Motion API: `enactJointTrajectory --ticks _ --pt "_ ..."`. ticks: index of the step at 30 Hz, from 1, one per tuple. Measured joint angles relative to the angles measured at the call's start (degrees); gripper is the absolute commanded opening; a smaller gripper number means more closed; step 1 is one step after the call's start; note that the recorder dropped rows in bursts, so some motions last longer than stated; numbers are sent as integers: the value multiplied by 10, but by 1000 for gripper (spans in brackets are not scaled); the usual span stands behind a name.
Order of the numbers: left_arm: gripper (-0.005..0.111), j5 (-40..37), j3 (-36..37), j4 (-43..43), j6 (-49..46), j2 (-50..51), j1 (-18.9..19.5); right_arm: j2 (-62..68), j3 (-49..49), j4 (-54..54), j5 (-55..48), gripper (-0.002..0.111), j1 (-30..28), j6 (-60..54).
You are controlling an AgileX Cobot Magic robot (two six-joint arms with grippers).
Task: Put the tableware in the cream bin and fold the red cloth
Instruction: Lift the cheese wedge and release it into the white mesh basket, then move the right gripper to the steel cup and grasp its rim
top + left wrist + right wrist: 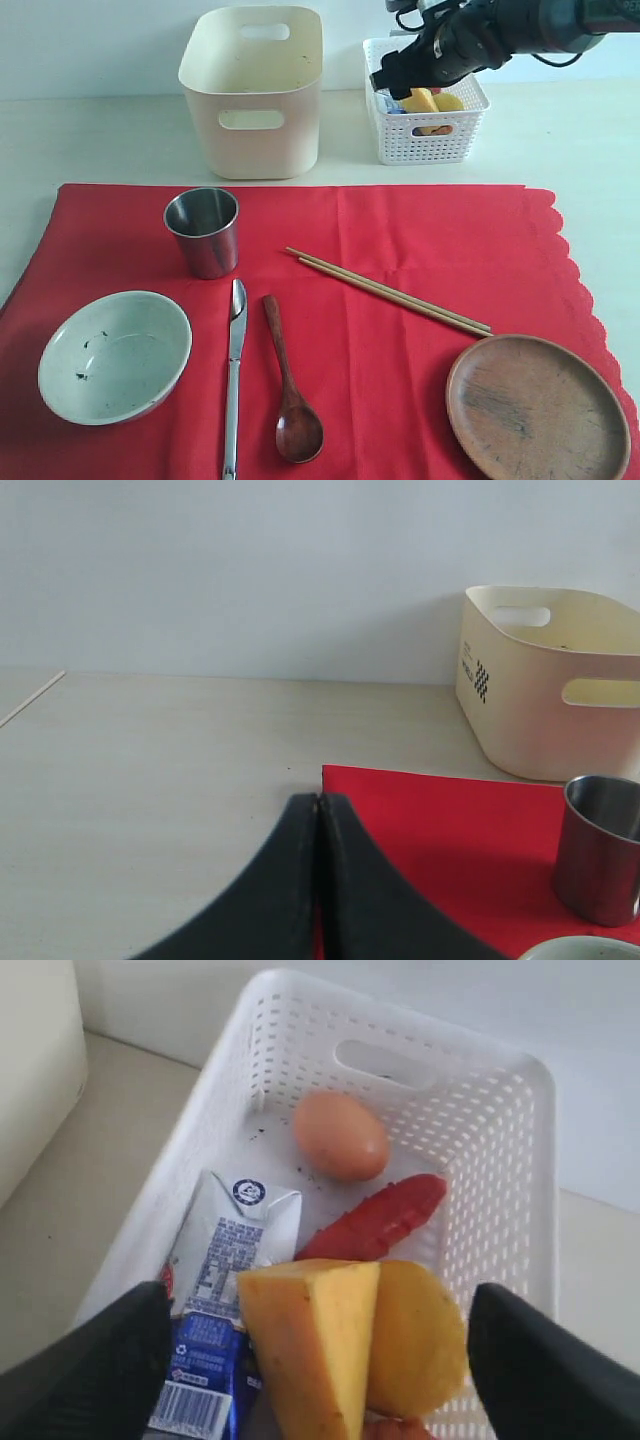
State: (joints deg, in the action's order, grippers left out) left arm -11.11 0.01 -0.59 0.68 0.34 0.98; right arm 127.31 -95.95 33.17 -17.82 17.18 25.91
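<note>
Nearest me, on the red cloth [400, 240] spread over the surface [100, 140], lie the speckled bowl [115, 355], the silver knife [234, 380], the wooden spoon [290, 385] and the brown plate [538, 410]. A little farther back, the chopsticks [388, 291] run slantwise and the steel cup [203, 232] stands upright. The left hand [318, 880], fingers pressed together and empty, hangs off to the near left, with the far corner of the cloth and the cup well ahead of it. Beyond the cloth stands the cream bin [255, 95] with no tableware showing inside, and beside it the white basket [428, 145]. Over the basket hovers the right hand [320, 1360], well apart from every dish, fingers spread wide above a cheese wedge [310, 1340], a milk carton [225, 1260] and an egg [340, 1135], gripping none.
</note>
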Motion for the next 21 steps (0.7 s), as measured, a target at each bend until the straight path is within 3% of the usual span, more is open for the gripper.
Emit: enactJointTrajectory --ticks 5,8,18,21 --pt "2 0 0 0 0 0 0 -40 0 -1 -67 71 0 1" --pt "2 0 0 0 0 0 0 -64 0 -1 -116 58 0 -2" --pt "2 0 0 0 0 0 0 -131 0 -52 -256 1 14 -69" --pt "2 0 0 0 0 0 0 -149 0 -75 -272 0 33 -89"
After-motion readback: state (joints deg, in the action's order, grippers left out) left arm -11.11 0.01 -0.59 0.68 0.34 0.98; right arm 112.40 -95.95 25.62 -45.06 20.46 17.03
